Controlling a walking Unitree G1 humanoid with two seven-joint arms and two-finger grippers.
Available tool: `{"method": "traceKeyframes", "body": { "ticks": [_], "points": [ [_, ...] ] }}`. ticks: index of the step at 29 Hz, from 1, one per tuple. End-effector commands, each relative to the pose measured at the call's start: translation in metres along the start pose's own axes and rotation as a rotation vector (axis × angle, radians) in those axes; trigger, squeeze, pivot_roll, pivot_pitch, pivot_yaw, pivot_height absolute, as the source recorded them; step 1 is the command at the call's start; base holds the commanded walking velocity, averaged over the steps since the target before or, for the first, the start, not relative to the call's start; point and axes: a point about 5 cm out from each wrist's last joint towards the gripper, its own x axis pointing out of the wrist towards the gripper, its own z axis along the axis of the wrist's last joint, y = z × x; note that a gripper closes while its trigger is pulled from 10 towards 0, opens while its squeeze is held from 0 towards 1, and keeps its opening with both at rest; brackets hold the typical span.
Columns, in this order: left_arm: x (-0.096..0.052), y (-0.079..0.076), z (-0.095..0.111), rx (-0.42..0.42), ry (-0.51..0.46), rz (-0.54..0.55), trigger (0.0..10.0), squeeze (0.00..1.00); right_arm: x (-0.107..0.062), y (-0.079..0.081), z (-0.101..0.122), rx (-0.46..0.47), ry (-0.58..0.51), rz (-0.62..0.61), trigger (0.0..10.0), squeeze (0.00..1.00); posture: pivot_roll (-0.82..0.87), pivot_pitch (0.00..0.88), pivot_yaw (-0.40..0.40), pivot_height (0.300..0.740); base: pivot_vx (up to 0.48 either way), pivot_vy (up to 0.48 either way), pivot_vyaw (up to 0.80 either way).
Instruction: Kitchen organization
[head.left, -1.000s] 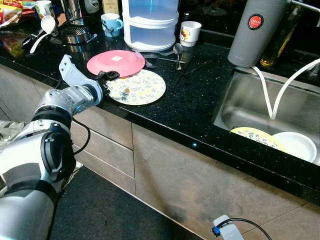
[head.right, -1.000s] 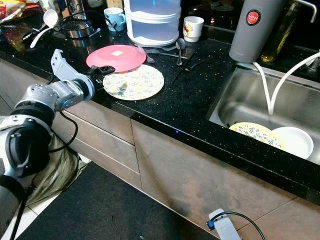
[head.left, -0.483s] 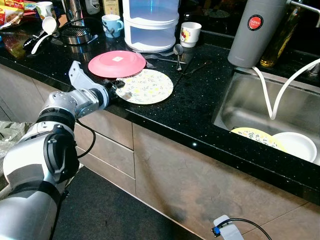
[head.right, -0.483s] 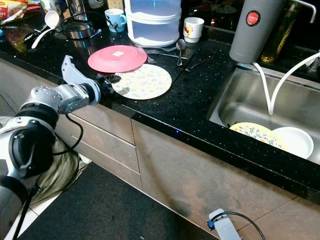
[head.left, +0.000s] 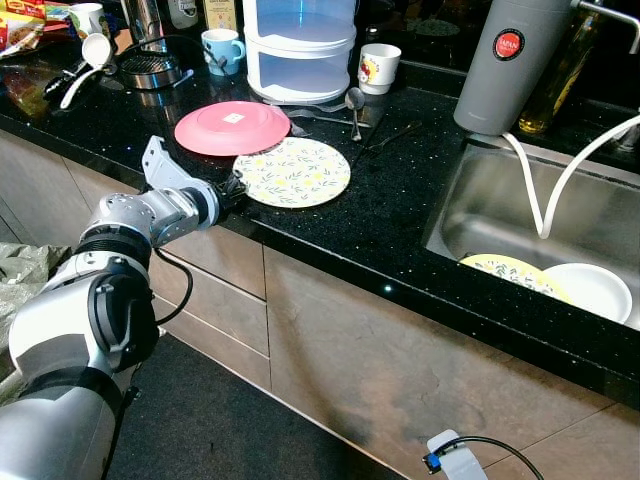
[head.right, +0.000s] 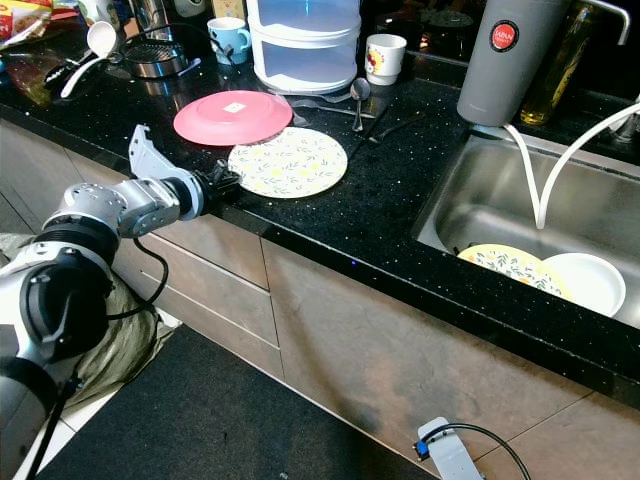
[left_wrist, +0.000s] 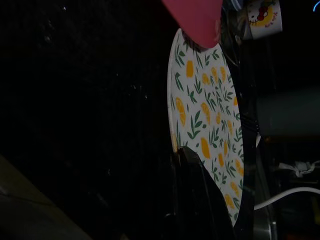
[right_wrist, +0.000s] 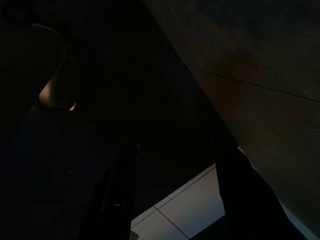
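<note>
gripping the near rim of the round white plate with yellow lemon and green leaf print, the left end effector reaches in from the front edge of the black speckled stone tabletop. in the left wrist view one black finger lies against the plate's edge; the fingers look pinched on the rim, though the lower finger is hidden under it. the plate lies flat on the tabletop, just beside the round pink plate, which overlaps its far edge slightly.

judgement on technique: keep the pinch firm and the plate level, slide or lift it clear of the pink plate without dragging that one along, and avoid the metal spoon lying near behind it.

right arm hangs idle; right wrist view is dark, and its fingers look spread.

containers: the stainless steel sink holds a second lemon-print plate and a white bowl. the blue ceramic mug and white cartoon-print mug stand by a clear stacked plastic container; contents cannot be made out.
</note>
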Motion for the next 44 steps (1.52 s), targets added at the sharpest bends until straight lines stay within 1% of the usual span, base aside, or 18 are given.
{"method": "traceKeyframes", "body": {
  "ticks": [1, 2, 4, 5, 7, 8, 9, 12, 15, 21, 23, 26, 28, 30, 34, 41, 43, 44],
  "points": [
    [0.002, -0.005, -0.004, 0.039, 0.022, -0.042, 0.0, 0.0, 0.0, 0.002, -0.003, 0.019, 0.0, 0.0, 10.0, 0.0, -0.08, 0.067, -0.009, 0.74, 0.0, 0.0, 0.0],
    [0.002, -0.005, -0.004, 0.039, 0.022, -0.042, 0.0, 0.0, 0.0, 0.002, -0.003, 0.019, 0.0, 0.0, 10.0, 0.0, -0.08, 0.067, -0.009, 0.74, 0.0, 0.0, 0.0],
    [0.005, -0.022, -0.007, 0.074, 0.055, -0.136, 0.0, 0.0, 0.0, 0.001, -0.003, 0.022, -0.001, -0.002, 10.0, 0.0, -0.07, 0.067, -0.012, 0.74, 0.0, 0.0, 0.0],
    [0.005, -0.022, -0.007, 0.074, 0.055, -0.136, 0.0, 0.0, 0.0, 0.001, -0.003, 0.022, -0.001, -0.002, 10.0, 0.0, -0.07, 0.067, -0.012, 0.74, 0.0, 0.0, 0.0],
    [0.006, -0.036, -0.012, 0.111, 0.101, -0.213, 0.0, 0.0, 0.0, 0.001, -0.003, 0.022, -0.002, -0.003, 10.0, 0.0, -0.07, 0.066, -0.013, 0.74, 0.0, 0.0, 0.0],
    [0.006, -0.036, -0.012, 0.111, 0.101, -0.213, 0.0, 0.0, 0.0, 0.001, -0.003, 0.022, -0.002, -0.003, 10.0, 0.0, -0.07, 0.066, -0.013, 0.74, 0.0, 0.0, 0.0],
    [0.007, -0.042, -0.014, 0.14, 0.12, -0.241, 0.0, 0.0, 0.0, 0.001, -0.003, 0.022, -0.002, -0.003, 10.0, 0.0, -0.07, 0.066, -0.013, 0.74, 0.0, 0.0, 0.0],
    [0.008, -0.046, -0.015, 0.176, 0.125, -0.258, 0.0, 0.0, 0.0, 0.001, -0.002, 0.022, -0.003, -0.003, 10.0, 0.0, -0.07, 0.066, -0.013, 0.74, 0.0, 0.0, 0.0],
    [0.008, -0.049, -0.016, 0.252, 0.123, -0.281, 0.0, 0.0, 0.0, 0.001, -0.002, 0.024, -0.004, -0.001, 10.0, 0.0, -0.07, 0.065, -0.011, 0.74, 0.0, 0.0, 0.0],
    [0.005, -0.052, -0.013, 0.284, 0.097, -0.352, 0.0, 0.0, 0.0, 0.002, -0.003, 0.025, -0.003, 0.001, 10.0, 0.0, -0.07, 0.065, -0.01, 0.74, 0.0, 0.0, 0.0],
    [0.002, -0.058, -0.012, 0.296, 0.07, -0.437, 0.0, 0.0, 0.0, 0.002, -0.003, 0.023, -0.004, 0.0, 10.0, 0.0, -0.07, 0.065, -0.011, 0.74, 0.0, 0.0, 0.0],
    [0.001, -0.061, -0.013, 0.3, 0.06, -0.469, 0.0, 0.0, 0.0, 0.002, -0.003, 0.022, -0.004, -0.001, 10.0, 0.0, -0.07, 0.064, -0.01, 0.74, 0.0, 0.0, 0.0],
    [-0.001, -0.064, -0.016, 0.29, 0.051, -0.541, 0.0, 0.0, -0.001, 0.001, -0.003, 0.021, -0.007, -0.007, 10.0, 0.0, -0.07, 0.063, -0.011, 0.74, 0.0, 0.0, 0.0],
    [-0.001, -0.065, -0.017, 0.287, 0.048, -0.565, 0.0, 0.0, -0.001, 0.001, -0.003, 0.021, -0.008, -0.009, 10.0, 0.0, -0.07, 0.063, -0.011, 0.74, 0.0, 0.0, 0.0],
    [-0.001, -0.067, -0.031, 0.22, 0.057, -0.669, 0.0, 0.0, -0.001, 0.0, -0.004, 0.023, -0.011, -0.027, 10.0, 0.0, -0.07, 0.061, -0.013, 0.74, 0.0, 0.0, 0.0],
    [0.001, -0.062, -0.042, 0.116, 0.016, -0.709, 0.0, 0.0, -0.001, 0.0, -0.006, 0.065, 0.002, -0.029, 10.0, 0.0, -0.07, 0.059, -0.014, 0.74, 0.0, 0.0, -0.26],
    [-0.002, -0.063, -0.042, 0.079, -0.016, -0.747, 7.0, 0.0, -0.001, 0.0, -0.006, 0.066, 0.008, -0.027, 10.0, 0.0, -0.07, 0.057, -0.015, 0.74, 0.0, 0.0, -0.8],
    [-0.003, -0.064, -0.042, 0.071, -0.025, -0.758, 7.0, 0.0, -0.001, 0.0, -0.007, 0.066, 0.009, -0.027, 10.0, 0.0, -0.07, 0.057, -0.015, 0.74, 0.0, 0.0, -0.8]
  ]
}}
